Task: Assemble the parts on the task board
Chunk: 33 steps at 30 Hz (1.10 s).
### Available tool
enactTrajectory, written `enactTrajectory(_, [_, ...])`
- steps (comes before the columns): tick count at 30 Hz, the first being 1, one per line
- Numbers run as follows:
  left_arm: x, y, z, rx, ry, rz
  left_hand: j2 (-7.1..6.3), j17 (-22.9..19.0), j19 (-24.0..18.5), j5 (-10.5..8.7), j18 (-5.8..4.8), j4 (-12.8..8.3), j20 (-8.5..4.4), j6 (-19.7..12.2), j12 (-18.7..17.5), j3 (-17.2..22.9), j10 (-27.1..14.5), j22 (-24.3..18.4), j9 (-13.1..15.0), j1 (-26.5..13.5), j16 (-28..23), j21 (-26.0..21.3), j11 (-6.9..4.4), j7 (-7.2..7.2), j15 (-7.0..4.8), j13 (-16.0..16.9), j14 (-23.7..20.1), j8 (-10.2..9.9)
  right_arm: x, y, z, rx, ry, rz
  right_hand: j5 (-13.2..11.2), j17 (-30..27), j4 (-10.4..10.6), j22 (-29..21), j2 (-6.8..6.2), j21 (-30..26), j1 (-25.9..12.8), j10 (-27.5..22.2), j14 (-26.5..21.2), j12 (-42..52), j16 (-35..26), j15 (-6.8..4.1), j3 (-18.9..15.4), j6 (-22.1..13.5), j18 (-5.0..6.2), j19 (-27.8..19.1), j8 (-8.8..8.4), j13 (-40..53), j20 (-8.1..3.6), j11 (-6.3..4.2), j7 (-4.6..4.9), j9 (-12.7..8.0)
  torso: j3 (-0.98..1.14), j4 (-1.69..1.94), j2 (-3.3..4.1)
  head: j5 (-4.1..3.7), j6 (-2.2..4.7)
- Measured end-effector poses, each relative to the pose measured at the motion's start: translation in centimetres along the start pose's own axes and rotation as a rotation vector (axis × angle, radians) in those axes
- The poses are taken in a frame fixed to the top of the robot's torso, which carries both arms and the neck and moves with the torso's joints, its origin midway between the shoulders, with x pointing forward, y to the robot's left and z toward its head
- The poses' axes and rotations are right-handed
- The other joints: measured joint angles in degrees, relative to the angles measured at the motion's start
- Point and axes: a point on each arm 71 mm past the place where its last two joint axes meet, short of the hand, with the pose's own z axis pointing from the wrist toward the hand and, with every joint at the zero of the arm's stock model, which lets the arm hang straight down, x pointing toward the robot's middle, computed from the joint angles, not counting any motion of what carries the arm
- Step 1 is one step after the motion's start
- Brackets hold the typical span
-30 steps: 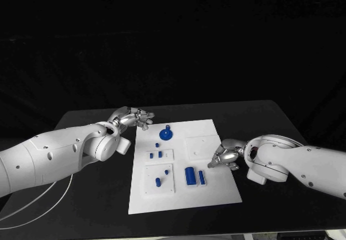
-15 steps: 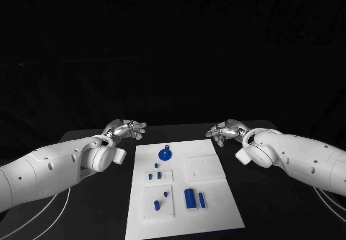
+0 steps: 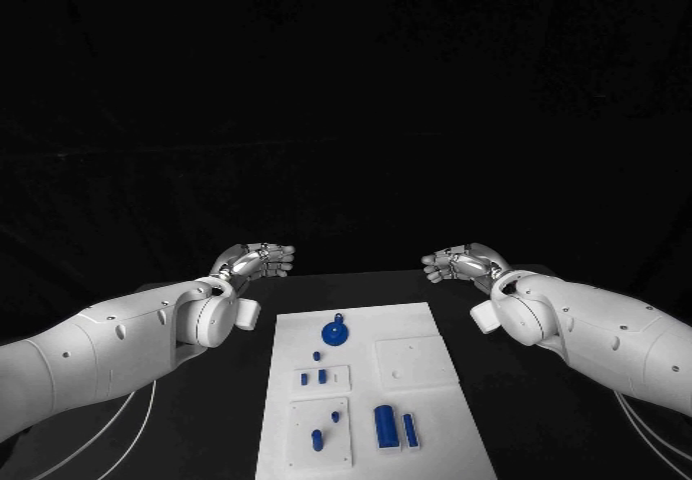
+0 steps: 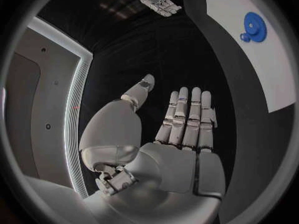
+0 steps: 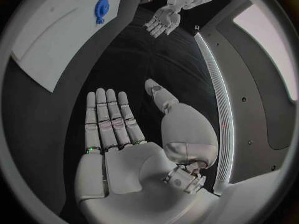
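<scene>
1. Two white arms reach in from the sides, each lifted clear of the desk (image 3: 231,400) and ending beyond the far edge of the task board (image 3: 433,420).
2. The left robot hand (image 3: 257,260) hangs above the far left of the desk, palm bare; its wrist view shows the fingers (image 4: 187,119) straight and side by side, the thumb set apart, holding nothing.
3. The right robot hand (image 3: 464,264) hangs at a matching height on the far right, equally spread; its wrist view shows flat extended fingers (image 5: 109,119) and an empty palm.
4. Neither robot hand touches the task board or any part.
5. The task board lies in the middle of the desk between the two arms, its near edge cut off by the picture's bottom edge.
6. A round blue gear-like part (image 3: 335,333) sits on the board's far end.
7. Nearer, small blue pegs (image 3: 316,379) lie on a raised square panel, and more lie on a second panel below it; their exact shapes are too small to make out.
8. Two longer blue bars (image 3: 385,426) lie side by side to the right of the lower panel.
9. The robot hands are silver metal, the arms smooth white shell, the desk matt black.
</scene>
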Motion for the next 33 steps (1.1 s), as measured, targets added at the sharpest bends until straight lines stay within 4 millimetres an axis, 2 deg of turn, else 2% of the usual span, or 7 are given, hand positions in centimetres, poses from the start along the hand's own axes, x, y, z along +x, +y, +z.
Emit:
enactTrajectory(3, [0.5, 0.0, 0.2, 0.006, 0.011, -0.009, 0.00, 0.00, 0.00, 0.00, 0.00, 0.01, 0.00, 0.00, 0.00, -0.01, 0.00, 0.00, 0.00, 0.00, 0.00, 0.00, 0.00, 0.00, 0.00, -0.09, 0.00, 0.00, 0.0, -0.4, 0.1, -0.001, -0.006, 0.013, -0.06, -0.77, 0.06, -0.27, 0.01, -0.65, 0.01, 0.34, 0.35, -0.74, -0.34, 0.03, -0.21, -0.21, 0.00, -0.65, 0.33, -1.45, 0.26, 0.17, -0.20, -0.29, 0.12, 0.07, 0.05, 0.12, 0.18])
enactTrajectory(5, [0.6, 0.0, 0.2, 0.006, 0.013, -0.010, 0.70, -3.46, -4.22, -0.24, 0.00, 2.03, -0.25, -5.54, -0.61, -3.07, -2.34, -2.56, -2.89, -6.80, -2.20, -3.00, -0.73, -0.96, -1.00, -1.12, -5.69, -2.36, 0.1, -0.6, 0.0, 0.003, -0.005, 0.015, -1.76, -4.33, 2.11, -7.02, 0.68, -3.17, -5.47, -5.91, -5.06, -2.08, -3.00, -0.92, -3.74, -6.26, -1.22, -5.08, -0.91, -3.51, -1.00, -1.07, -1.14, -4.29, 0.16, 0.08, 0.07, 0.19, 0.26])
enactTrajectory(10, [1.0, 0.3, -0.2, -0.001, 0.016, -0.020, 4.10, -17.64, -20.83, -1.83, -0.91, 9.43, -1.33, -27.42, -2.46, -16.24, -30.56, -15.71, -14.74, -34.76, -10.71, -15.37, -3.97, -4.79, -4.79, -5.26, -28.31, -11.86, 0.3, -0.5, -0.2, 0.001, -0.004, 0.023, -7.90, -17.68, 10.17, -32.95, 2.47, -12.42, -31.15, -32.52, -28.16, -6.42, -12.71, -5.49, -16.72, -29.48, -6.07, -21.17, -6.42, -10.53, -6.43, -5.71, -5.88, -19.56, -0.10, 0.38, -0.25, -0.20, -0.26])
enactTrajectory(14, [2.6, 1.0, -1.1, -0.012, 0.036, -0.045, 5.31, -23.07, -27.16, -2.22, -0.90, 12.23, -1.72, -35.73, -3.07, -21.26, -44.38, -38.83, -19.26, -45.24, -13.90, -20.05, -5.18, -6.26, -6.25, -6.83, -36.90, -15.46, 1.7, -0.8, -0.9, -0.004, 0.009, 0.052, -10.20, -22.70, 13.19, -42.74, 3.13, -15.87, -40.64, -42.54, -36.82, -8.06, -16.35, -7.15, -21.59, -38.18, -7.36, -27.20, -8.50, -13.18, -8.49, -7.43, -7.63, -25.32, -0.91, 1.42, -1.37, -1.27, -1.54])
enactTrajectory(17, [4.2, 1.7, -2.1, -0.018, 0.043, -0.067, 5.86, -25.42, -29.86, -2.56, -0.90, 13.45, -1.91, -39.31, -3.27, -23.42, -50.42, -51.60, -21.22, -49.83, -15.33, -22.09, -5.73, -6.91, -6.90, -7.51, -40.61, -17.03, 3.1, -0.6, -1.7, -0.021, 0.015, 0.089, -11.21, -24.95, 14.64, -47.08, 3.43, -17.40, -44.87, -46.96, -40.63, -8.72, -17.95, -7.87, -23.61, -42.01, -8.10, -29.86, -9.41, -14.33, -9.38, -8.21, -8.40, -27.86, -1.48, 2.17, -2.18, -1.87, -2.31])
enactTrajectory(21, [6.8, 2.5, -4.1, -0.024, 0.043, -0.099, 6.26, -27.08, -31.79, -2.56, -0.89, 14.42, -2.02, -41.85, -3.54, -24.85, -54.67, -60.77, -22.60, -53.05, -16.21, -23.55, -6.11, -7.34, -7.34, -8.00, -43.25, -18.09, 5.1, -0.6, -3.3, -0.043, 0.004, 0.154, -11.83, -26.52, 15.61, -50.15, 3.64, -18.47, -47.86, -50.07, -43.34, -9.17, -19.08, -8.39, -25.12, -44.73, -8.10, -31.59, -9.98, -15.14, -10.16, -8.74, -8.93, -29.66, -1.98, 2.79, -2.85, -2.31, -2.81])
enactTrajectory(33, [10.5, 2.7, -8.3, 0.001, -0.052, -0.106, 6.65, -28.78, -33.68, -2.78, -0.88, 15.30, -2.15, -44.28, -3.54, -26.36, -58.91, -70.38, -23.97, -56.12, -17.14, -24.86, -6.50, -7.84, -7.77, -8.42, -45.85, -19.11, 9.5, -0.1, -8.8, -0.057, -0.138, 0.335, -12.51, -28.12, 16.49, -53.34, 3.84, -19.42, -50.75, -53.22, -45.97, -9.61, -20.09, -8.99, -26.60, -47.37, -8.97, -33.51, -10.56, -15.97, -10.69, -9.34, -9.54, -31.53, -2.23, 3.14, -3.22, -2.42, -2.96])
